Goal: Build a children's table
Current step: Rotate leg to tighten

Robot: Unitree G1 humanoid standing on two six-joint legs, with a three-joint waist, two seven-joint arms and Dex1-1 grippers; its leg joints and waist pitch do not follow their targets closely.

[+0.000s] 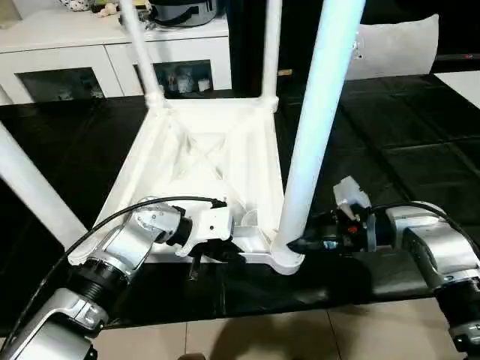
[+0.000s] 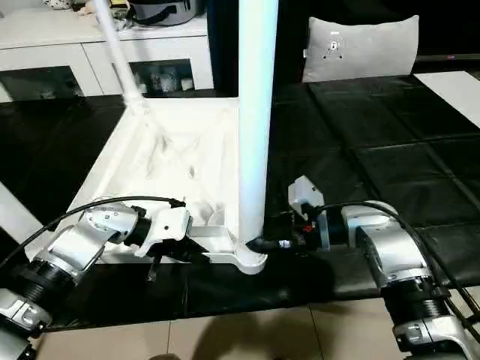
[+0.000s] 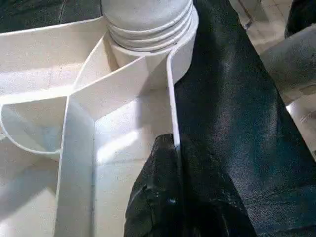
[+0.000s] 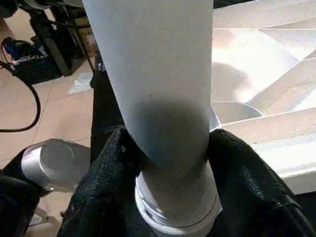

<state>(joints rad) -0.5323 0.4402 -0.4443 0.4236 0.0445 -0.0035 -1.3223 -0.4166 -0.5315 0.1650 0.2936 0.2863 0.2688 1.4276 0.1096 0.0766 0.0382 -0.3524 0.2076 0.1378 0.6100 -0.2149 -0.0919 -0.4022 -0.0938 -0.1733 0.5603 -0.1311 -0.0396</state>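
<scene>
Well, no readable writing shows anywhere. My left jaws [image 1: 217, 257] pinch shut on the near rim of the upturned white plastic X-ribbed tabletop [image 1: 196, 154] on the black table [image 1: 420, 135]. My right jaws [image 4: 168, 163] clasp the long white tapered tubular leg [image 1: 315, 127] just above its corner socket; its top is cut off.

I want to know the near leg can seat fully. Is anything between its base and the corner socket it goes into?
Nothing visible. The near leg already stands in the tabletop's corner socket, threads partly showing, with the right tool closed around its base.
</scene>
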